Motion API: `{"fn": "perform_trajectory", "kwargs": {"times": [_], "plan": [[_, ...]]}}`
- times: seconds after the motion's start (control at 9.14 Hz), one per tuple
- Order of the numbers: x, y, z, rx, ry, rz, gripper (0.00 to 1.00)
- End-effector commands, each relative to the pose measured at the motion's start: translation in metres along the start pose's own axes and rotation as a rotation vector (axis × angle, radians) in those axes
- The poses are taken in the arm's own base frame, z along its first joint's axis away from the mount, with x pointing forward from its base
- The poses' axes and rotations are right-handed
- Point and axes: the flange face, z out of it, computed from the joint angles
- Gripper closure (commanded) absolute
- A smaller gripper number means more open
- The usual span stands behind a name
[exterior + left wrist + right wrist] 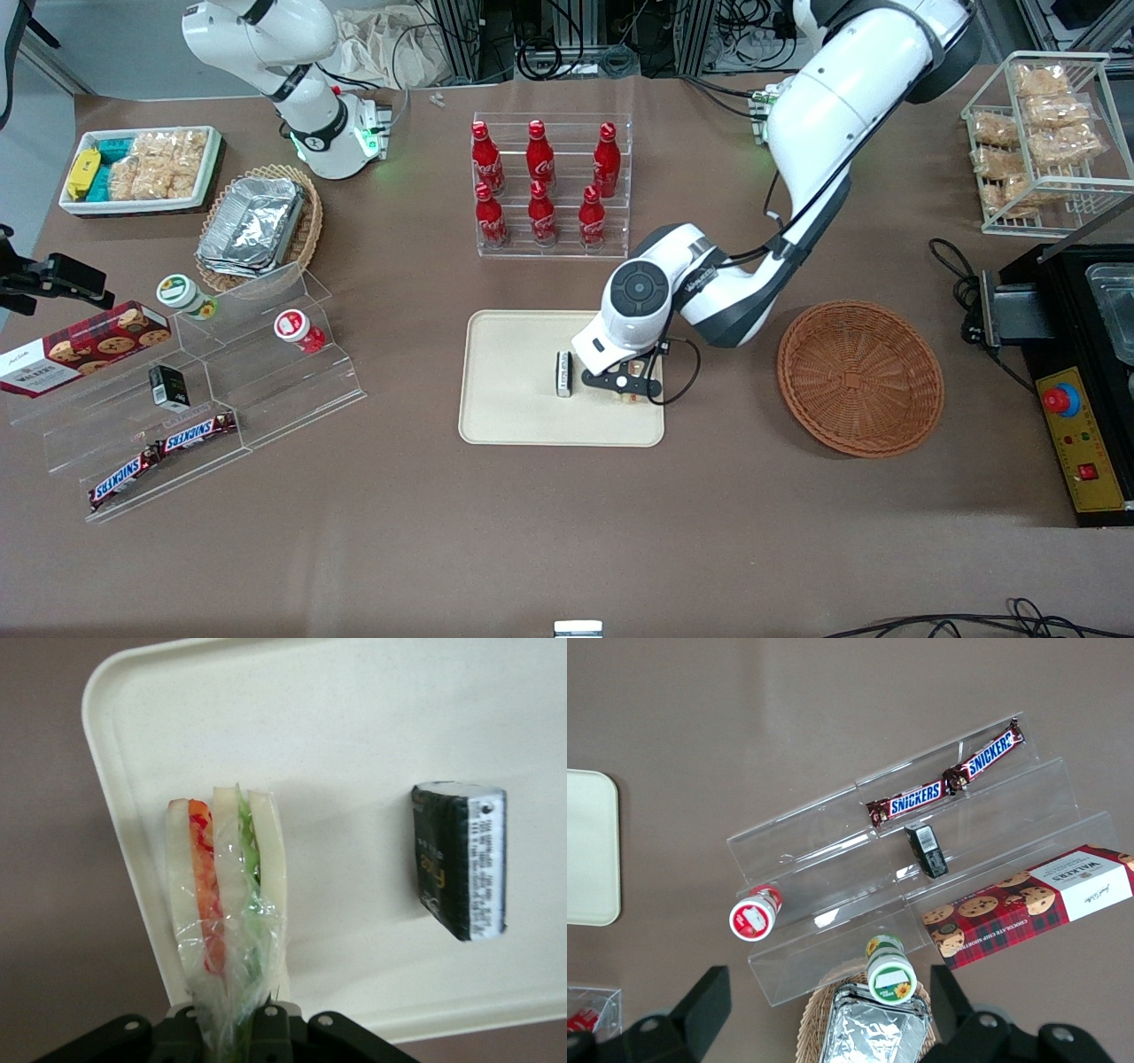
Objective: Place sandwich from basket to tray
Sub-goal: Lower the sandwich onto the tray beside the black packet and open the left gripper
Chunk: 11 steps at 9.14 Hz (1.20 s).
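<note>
Black hand (232, 1028) pinches plastic-wrapped sandwich wedge (226, 904) over smooth tray (354, 744).

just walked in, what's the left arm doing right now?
The left arm's tool is shut on the plastic-wrapped triangular white-bread sandwich, holding it over the flat beige rectangular tray, near the edge closest to the round reddish-brown wicker basket. That basket is empty. A small dark packet with a white label already lies on the tray beside the sandwich. Release has not yet happened.
</note>
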Motion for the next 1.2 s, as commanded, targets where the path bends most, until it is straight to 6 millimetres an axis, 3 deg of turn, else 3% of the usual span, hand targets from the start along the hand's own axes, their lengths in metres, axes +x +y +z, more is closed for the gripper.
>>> {"fn": "perform_trajectory", "kwargs": {"times": [0.0, 0.11, 0.22, 0.33, 0.44, 0.55, 0.66, 0.88, 1.09], "plan": [[0.007, 0.001, 0.006, 0.006, 0.025, -0.008, 0.69], [0.007, 0.0, 0.005, 0.011, 0.024, -0.008, 0.12], [0.008, -0.003, 0.0, 0.014, 0.023, -0.021, 0.01], [0.006, -0.006, -0.011, 0.037, 0.012, -0.056, 0.01], [0.002, -0.012, -0.035, 0.068, -0.004, -0.071, 0.0], [0.002, -0.03, -0.072, 0.097, -0.003, -0.088, 0.01], [-0.001, -0.047, -0.121, 0.106, 0.034, -0.123, 0.01], [-0.002, -0.107, -0.189, 0.133, 0.067, -0.185, 0.01], [-0.023, -0.175, -0.264, 0.112, 0.028, -0.087, 0.01]]}}
